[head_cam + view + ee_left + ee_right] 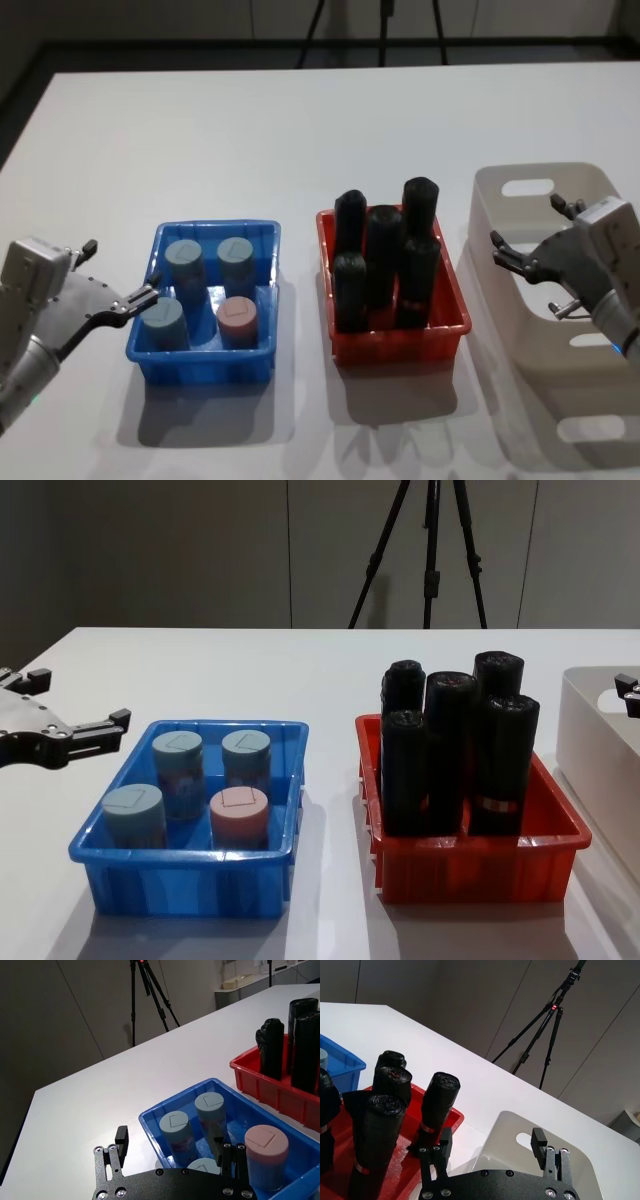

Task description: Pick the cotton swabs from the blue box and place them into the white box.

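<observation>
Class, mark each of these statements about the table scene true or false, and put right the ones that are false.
1. The blue box holds four tubs of cotton swabs. True.
2. The pink-lidded tub stands in the white box. False: it stands in the blue box with the three grey-blue ones.
3. The left tool is shut on a tub. False: it is open and holds nothing, at the blue box's left side.
4. The red tray stands between the blue box and the white box. True.
5. The right tool is open, at the white box. True.
</observation>
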Action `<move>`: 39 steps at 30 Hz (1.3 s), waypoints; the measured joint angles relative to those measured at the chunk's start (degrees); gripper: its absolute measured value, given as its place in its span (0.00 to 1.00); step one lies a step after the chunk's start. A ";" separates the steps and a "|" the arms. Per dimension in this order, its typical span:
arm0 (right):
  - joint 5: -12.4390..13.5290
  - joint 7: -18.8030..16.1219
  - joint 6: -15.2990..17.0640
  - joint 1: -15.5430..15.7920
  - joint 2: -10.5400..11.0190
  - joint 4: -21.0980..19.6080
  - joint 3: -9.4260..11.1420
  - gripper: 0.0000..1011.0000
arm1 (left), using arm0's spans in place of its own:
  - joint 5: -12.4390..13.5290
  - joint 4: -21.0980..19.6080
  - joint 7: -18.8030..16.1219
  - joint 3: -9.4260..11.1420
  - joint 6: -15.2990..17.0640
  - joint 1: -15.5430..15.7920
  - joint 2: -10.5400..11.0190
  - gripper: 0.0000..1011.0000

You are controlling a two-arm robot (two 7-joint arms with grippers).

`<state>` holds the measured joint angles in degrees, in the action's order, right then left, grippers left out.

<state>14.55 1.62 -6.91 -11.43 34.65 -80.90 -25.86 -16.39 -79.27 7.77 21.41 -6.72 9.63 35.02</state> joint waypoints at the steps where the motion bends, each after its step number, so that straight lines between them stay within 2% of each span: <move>1: 0.00 0.00 0.00 0.00 0.00 0.00 0.00 0.99 | -0.13 -0.02 0.29 -0.29 0.15 -0.24 0.09 0.99; 13: 0.00 0.00 0.00 0.00 0.00 0.00 0.00 0.99 | -1.09 -0.73 3.11 -2.29 0.72 -2.01 0.64 0.99; 22: 0.00 0.00 0.00 0.00 0.00 0.00 0.00 0.99 | -2.52 -0.95 5.89 -3.64 2.60 -2.80 0.56 0.99; 39: 0.00 0.00 0.00 0.00 0.00 0.00 0.00 0.99 | -3.58 -1.35 9.14 -4.92 5.85 -3.12 -1.57 0.99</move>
<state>14.55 1.62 -6.91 -11.43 34.65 -80.90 -25.86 -19.97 -80.63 16.92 16.49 -0.87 6.51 33.45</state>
